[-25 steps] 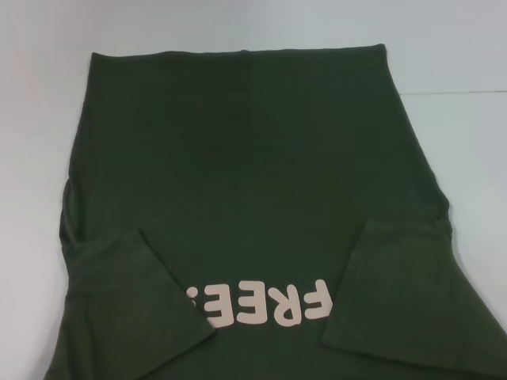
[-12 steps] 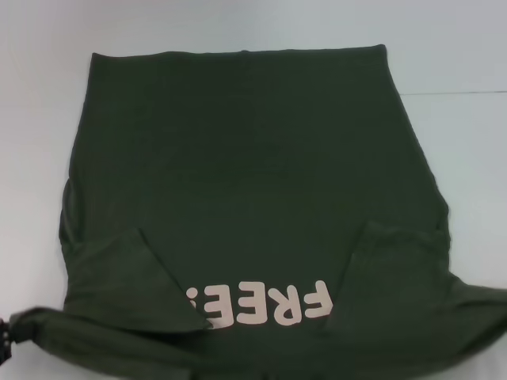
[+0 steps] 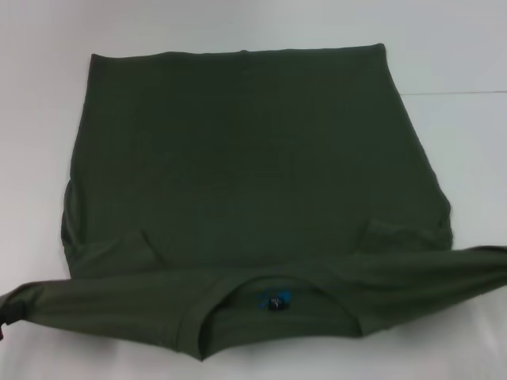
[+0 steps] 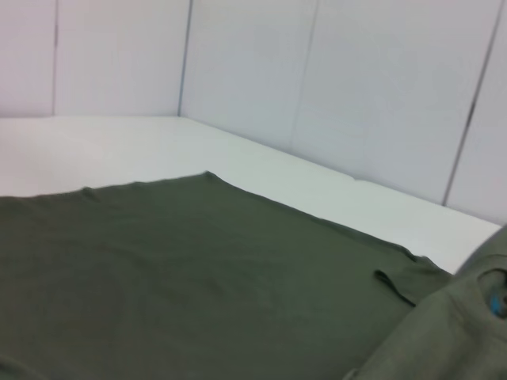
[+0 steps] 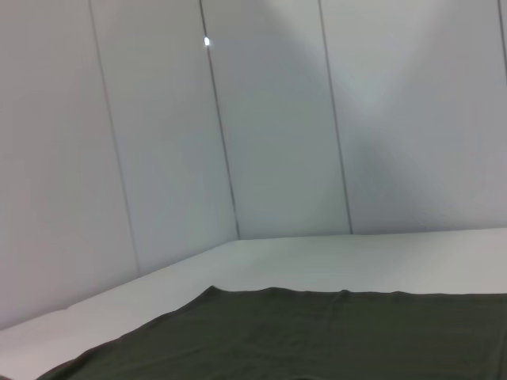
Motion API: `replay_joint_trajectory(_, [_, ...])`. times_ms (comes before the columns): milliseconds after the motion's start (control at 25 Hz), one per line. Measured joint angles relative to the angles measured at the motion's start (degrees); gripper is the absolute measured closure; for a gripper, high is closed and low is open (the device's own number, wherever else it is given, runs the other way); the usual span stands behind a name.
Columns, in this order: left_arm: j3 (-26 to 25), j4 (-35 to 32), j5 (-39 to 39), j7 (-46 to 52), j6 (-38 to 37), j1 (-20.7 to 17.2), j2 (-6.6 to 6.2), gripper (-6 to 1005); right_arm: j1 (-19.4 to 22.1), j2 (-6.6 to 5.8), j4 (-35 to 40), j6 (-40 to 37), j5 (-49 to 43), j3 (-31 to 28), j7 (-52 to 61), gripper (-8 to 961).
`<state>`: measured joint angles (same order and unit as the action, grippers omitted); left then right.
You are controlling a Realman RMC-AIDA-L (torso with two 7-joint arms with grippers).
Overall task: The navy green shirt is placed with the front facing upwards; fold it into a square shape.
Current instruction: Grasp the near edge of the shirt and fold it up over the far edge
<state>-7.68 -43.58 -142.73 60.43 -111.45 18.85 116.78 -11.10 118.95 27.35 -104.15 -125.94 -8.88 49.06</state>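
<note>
The navy green shirt [image 3: 238, 158] lies spread on the white table [image 3: 459, 142]. Its near end, with the round neck and the blue collar label [image 3: 273, 301], is lifted and stretched as a taut band across the lower body, covering the print. My left gripper [image 3: 3, 321] shows only as a dark bit at the left edge, shut on the band's left end. The band's right end runs off the right edge, and my right gripper is out of view. The shirt also shows in the left wrist view [image 4: 198, 269] and the right wrist view [image 5: 317, 332].
White panel walls [image 5: 277, 119] stand behind the table's far edge. Bare table top shows beyond the shirt's far hem [image 3: 238, 52] and on both sides of it.
The shirt's near end has been raised and carried forward over the body. The folded-in sleeves are now partly covered and the pink print fully, and the neck with its label has come into sight.
</note>
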Motion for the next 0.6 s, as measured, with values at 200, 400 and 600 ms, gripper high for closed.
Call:
replay_joint_trajectory(200, [-0.4,3.2,3.3,0.4,4.5,0.6,0.03,969,-2.5,-0.12,0.0,3.1,0.1,-1.4,2.3,916])
replay_joint_trajectory(400, [-0.3,6.8,6.7,0.9,13.4,3.2,0.03,970,-6.7,-0.63,0.0,8.6,0.9,-1.9,7.3,917])
replay_joint_trajectory(600, [0.1,9.6,9.2,1.0,22.6,7.7,0.23,970,-12.6,-1.16,0.3,15.7,0.9,0.4,12.6,917])
